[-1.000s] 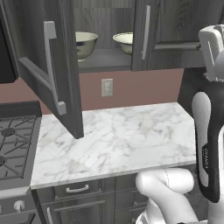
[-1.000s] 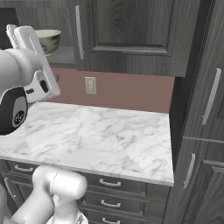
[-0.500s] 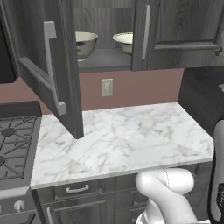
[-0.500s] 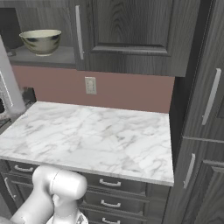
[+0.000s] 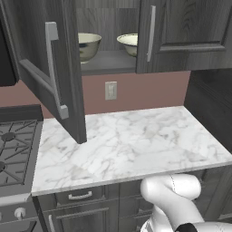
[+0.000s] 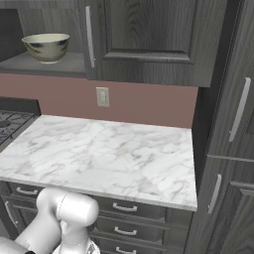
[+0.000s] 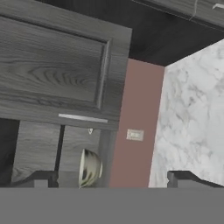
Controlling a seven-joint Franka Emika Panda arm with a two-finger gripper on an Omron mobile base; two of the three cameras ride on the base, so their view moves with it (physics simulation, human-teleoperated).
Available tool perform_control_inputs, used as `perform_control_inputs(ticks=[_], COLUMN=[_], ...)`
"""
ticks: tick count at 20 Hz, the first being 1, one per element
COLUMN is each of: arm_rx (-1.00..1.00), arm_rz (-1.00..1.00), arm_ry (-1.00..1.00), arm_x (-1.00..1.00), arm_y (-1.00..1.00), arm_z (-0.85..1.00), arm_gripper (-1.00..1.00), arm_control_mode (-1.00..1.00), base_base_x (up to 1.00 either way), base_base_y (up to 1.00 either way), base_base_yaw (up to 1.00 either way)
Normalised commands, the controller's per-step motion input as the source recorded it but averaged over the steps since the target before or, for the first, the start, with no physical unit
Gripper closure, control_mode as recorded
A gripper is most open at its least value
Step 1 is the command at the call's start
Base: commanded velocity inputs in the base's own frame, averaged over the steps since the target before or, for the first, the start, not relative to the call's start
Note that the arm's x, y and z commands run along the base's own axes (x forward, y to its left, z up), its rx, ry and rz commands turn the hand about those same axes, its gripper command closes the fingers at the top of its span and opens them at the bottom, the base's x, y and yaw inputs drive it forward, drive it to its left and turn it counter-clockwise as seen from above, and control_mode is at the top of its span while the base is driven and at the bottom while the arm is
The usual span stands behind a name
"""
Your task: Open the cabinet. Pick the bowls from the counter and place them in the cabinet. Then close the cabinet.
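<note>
Two cream-lined bowls (image 5: pixel 88 45) (image 5: pixel 129 44) sit upright in the dark wood-grain cabinet (image 5: pixel 181 31), left door swung toward five o'clock, gripper (image 7: pixel 111 179) spread wide, empty.

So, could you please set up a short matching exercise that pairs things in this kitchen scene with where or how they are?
Things:
1. bowls
2. left cabinet door
3. wall outlet
4. stove

Places or states:
A. left of the counter
B. swung open
C. on the cabinet shelf
D. on the reddish wall above the counter

Pairs: 1-C, 2-B, 3-D, 4-A
</note>
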Motion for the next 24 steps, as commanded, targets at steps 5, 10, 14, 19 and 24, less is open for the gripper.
perform_control_inputs(ticks=[5, 10, 14, 19, 24], arm_rx=[0.01, 0.0, 0.0, 0.0, 0.02], arm_rz=[0.0, 0.0, -0.01, -0.01, 0.0], arm_ry=[-0.08, -0.11, -0.08, -0.07, -0.06], arm_x=[-0.5, -0.2, 0.0, 0.0, 0.0], arm_y=[0.67, 0.89, 0.83, 0.82, 0.65], arm_z=[-0.03, -0.02, 0.0, 0.0, -0.12], arm_gripper=[-1.0, -1.0, -1.0, -1.0, -1.0], arm_control_mode=[-1.0, -1.0, -1.0, -1.0, -1.0], base_base_x=[0.0, 0.0, 0.0, 0.0, 0.0], base_base_y=[0.0, 0.0, 0.0, 0.0, 0.0], base_base_yaw=[0.0, 0.0, 0.0, 0.0, 0.0])
